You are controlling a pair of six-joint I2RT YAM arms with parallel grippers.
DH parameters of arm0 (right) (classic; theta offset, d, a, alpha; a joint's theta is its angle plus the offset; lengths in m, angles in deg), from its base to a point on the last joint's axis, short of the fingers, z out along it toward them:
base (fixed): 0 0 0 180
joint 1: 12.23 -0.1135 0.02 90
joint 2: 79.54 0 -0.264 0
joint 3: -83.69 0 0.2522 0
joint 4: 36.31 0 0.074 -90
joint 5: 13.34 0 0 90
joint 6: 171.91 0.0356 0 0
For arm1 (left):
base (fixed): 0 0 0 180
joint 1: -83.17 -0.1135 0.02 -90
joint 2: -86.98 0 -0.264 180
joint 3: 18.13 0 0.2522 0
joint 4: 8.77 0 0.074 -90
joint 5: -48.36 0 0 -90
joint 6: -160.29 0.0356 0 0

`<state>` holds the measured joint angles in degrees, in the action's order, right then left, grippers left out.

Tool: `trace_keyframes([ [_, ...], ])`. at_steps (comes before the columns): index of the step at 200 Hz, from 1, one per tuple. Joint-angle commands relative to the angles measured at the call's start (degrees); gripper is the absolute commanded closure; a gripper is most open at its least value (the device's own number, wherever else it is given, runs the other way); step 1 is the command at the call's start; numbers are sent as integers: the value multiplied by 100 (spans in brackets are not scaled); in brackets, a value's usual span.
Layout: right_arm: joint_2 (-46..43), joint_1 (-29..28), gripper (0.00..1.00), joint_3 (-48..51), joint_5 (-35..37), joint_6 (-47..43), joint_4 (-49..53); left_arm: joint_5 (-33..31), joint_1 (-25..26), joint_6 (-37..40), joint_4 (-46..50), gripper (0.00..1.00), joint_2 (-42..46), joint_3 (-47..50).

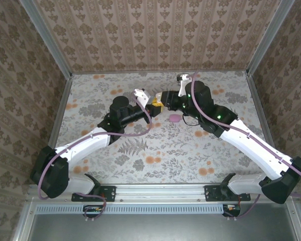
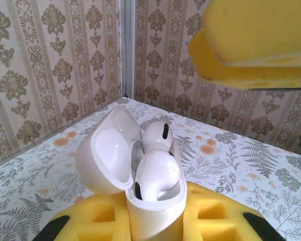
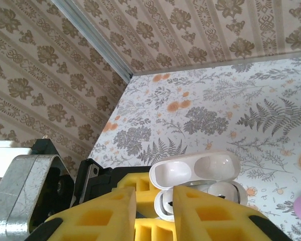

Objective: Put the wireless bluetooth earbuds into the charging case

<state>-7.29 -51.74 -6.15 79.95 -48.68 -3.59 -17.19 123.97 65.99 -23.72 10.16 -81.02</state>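
Both arms reach in from the near edge with elbows bent outward, so the left gripper [image 1: 153, 104] and right gripper [image 1: 161, 102] meet nose to nose at the case over the middle of the table [image 1: 140, 150].

The case [image 2: 158, 213] is small, white, glossy and rounded, and it stands upright. Its hinged lid [image 2: 108, 150] is thrown back, showing a smooth hollow. Two earbuds [image 2: 155, 173] of the same shiny white plastic sit inside the case. Each is bulbous with a dark oval vent, and their heads stand above its rim.

The left fingers [image 2: 90, 226] are yellow foam blocks with square pockets moulded in and black patches on the outer sides. They pinch the lower body of the case from both sides.

The right fingers [image 3: 210, 216] are the same pocketed yellow foam. They hang just above and beside the case without touching it, and nothing lies between them. The right wrist view shows a narrow slit between them, while from the left wrist they look pressed to a seam, but they are not fully closed.

The table is covered with a matt cloth printed with grey ferns and orange flowers.
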Motion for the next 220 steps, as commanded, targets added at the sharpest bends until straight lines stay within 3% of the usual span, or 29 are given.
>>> trace_keyframes([
  [1, -45, 179, 76, -211, -345, -53, 485, 95, 24, 170, 14, 89, 189, -41],
  [63, 332, 259, 79, -476, -1018, -102, 739, 126, 8, 206, 35, 89, 175, -71],
  [220, 555, 259, 75, -641, -1012, -101, 854, 104, 9, 225, 75, 89, 224, -38],
])
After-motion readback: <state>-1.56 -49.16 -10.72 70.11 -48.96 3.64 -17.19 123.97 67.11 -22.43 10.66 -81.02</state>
